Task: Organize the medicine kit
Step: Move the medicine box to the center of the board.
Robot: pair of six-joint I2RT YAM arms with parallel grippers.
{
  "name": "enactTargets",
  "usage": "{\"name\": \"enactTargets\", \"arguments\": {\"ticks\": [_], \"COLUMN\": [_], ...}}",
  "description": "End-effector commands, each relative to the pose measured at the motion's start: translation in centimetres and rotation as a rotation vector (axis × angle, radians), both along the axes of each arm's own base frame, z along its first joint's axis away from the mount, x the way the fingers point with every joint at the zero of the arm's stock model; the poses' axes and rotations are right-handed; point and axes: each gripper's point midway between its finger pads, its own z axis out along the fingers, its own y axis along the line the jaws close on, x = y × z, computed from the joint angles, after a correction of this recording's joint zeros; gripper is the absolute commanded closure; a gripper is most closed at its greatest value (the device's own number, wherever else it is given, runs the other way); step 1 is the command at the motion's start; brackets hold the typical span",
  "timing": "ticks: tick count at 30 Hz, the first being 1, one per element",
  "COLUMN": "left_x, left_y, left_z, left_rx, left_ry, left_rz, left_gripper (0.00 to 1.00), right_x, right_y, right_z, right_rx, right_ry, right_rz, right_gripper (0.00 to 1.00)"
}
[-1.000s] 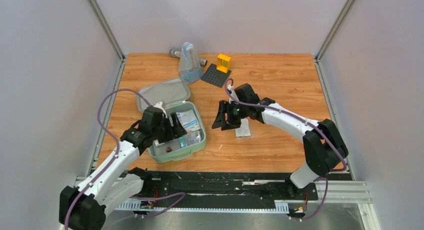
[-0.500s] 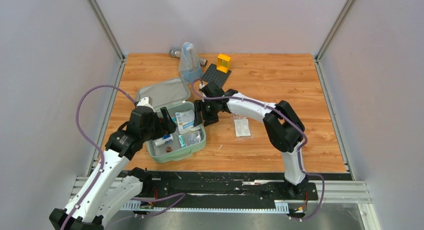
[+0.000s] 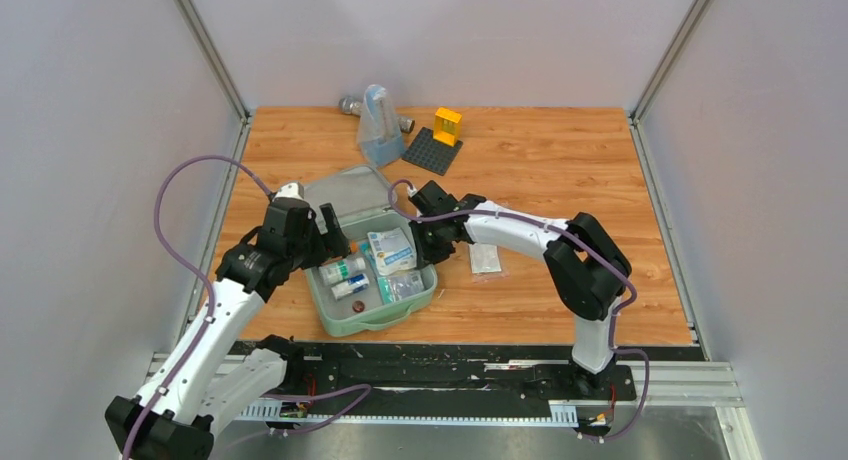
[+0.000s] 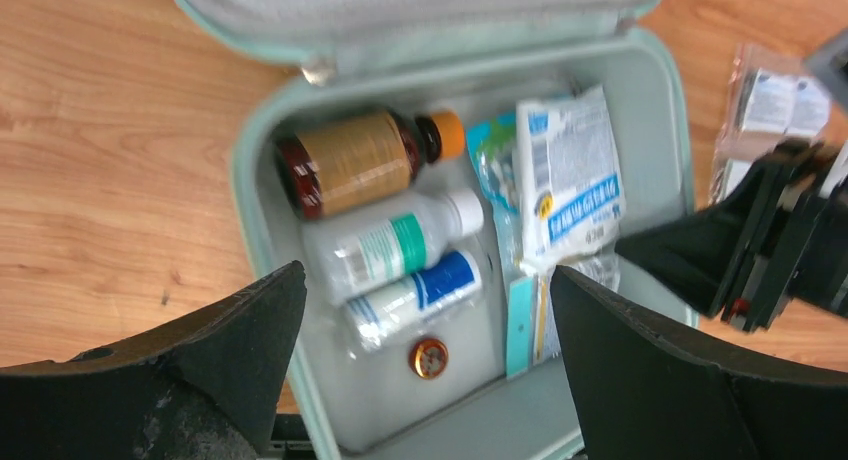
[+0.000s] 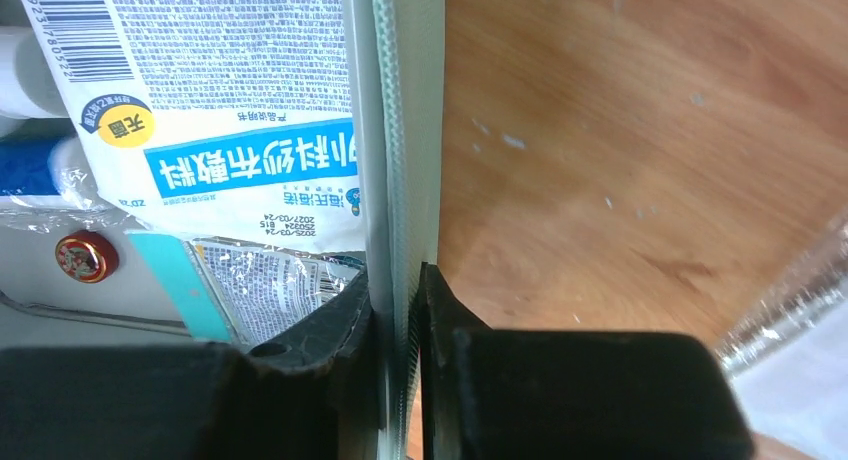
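change: pale mint-green rounded-square plastic medicine kit [image 3: 372, 327] has been dragged and turned on the counter [image 3: 560, 180] | right fingers [image 5: 455, 315]: clamped on kit wall | left fingers [image 4: 230, 330]: apart above kit | meaning: clear flat sachets [image 3: 485, 258] beside kit judged still to be packed

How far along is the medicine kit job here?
Done: bottles and a blue-white packet lie in the medicine kit tray. In hand: right gripper pinches the tray's wall; left gripper hangs open above. Left: two sachets on the table, lid open.
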Motion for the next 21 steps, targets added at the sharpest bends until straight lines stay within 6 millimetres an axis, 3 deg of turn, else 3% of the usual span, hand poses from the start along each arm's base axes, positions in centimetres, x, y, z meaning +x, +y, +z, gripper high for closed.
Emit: {"name": "enactTargets", "arguments": {"ticks": [1,8,12,16,21], "left_x": [2.1,4.3,6.0,7.8,9.8], "left_y": [1.6,3.6,6.3,8.0,8.6], "left_z": [3.2,4.4,4.1,2.5,-1.2], "left_rx": [0.023,-0.035,-0.101,-0.200,-0.381], "left_ry": [-0.101,-0.142,-0.139,-0.138,-0.106], "left_rz": [0.052,0.132,0.224,0.283,0.333], "left_gripper": [0.00,0.00,0.00,0.00,0.00], "right_x": [-1.3,-2.2,-2.4,-2.8,-3.1], "right_y": [-2.1,-4.1,-5.0,-4.8,-4.0], "right_z": [0.4,-0.3,0.1,0.5,0.8], "right_rx": [-0.029,-0.074,-0.092,-0.079,-0.054], "right_ry": [-0.036,-0.043,-0.078,-0.085,-0.070], "right_rz": [0.047,0.006,-0.004,0.022,0.039], "right_gripper": [0.91,0.90,0.87,0.79,0.74]}}
